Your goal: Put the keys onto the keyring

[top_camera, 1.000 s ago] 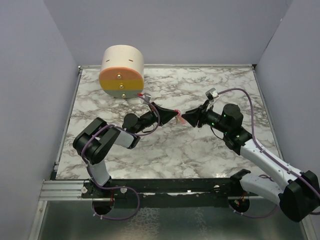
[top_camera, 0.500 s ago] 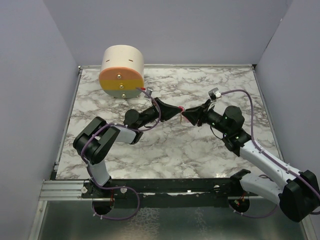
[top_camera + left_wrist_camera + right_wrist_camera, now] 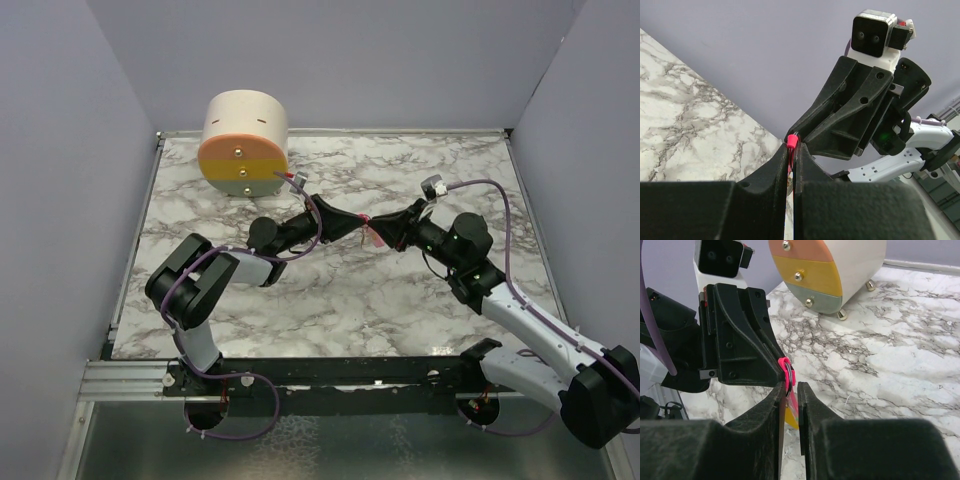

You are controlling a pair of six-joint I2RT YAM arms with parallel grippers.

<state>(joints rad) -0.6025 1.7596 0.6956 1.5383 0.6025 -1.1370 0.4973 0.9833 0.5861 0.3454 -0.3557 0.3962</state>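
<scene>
At the far left of the counter (image 3: 330,300) the cream-and-orange cylinder (image 3: 244,145) is standing on its small feet, well apart from the work; the left end effector (image 3: 350,222) is reaching in from that side, raised above the marble, and is clenching the pink keyring (image 3: 792,143), whose loop is poking out past its fingertips; just to the right, the narrow gap of the right end effector (image 3: 789,386) is closing on the keyring, the yellow piece hanging beyond its fingers, with the pink loop right at the mouth of that gap; whether those jaws are actually pinching the keyring or only bracketing it, I cannot tell, since the slit is hiding the contact.

The two sets of fingertips are meeting nose to nose, almost touching; the main risk, as I am judging it, is the keyring slipping free and dropping to the counter if the right jaws are not seated on it, or the strap flexing away as the keyring is being passed to the right end effector, because the soft pink strip is giving little resistance; a hard push could also be knocking the black tips together.

Open marble is lying all around the meeting point, in front and to the right especially; the side walls and the counter's edges are well clear of both arms.
</scene>
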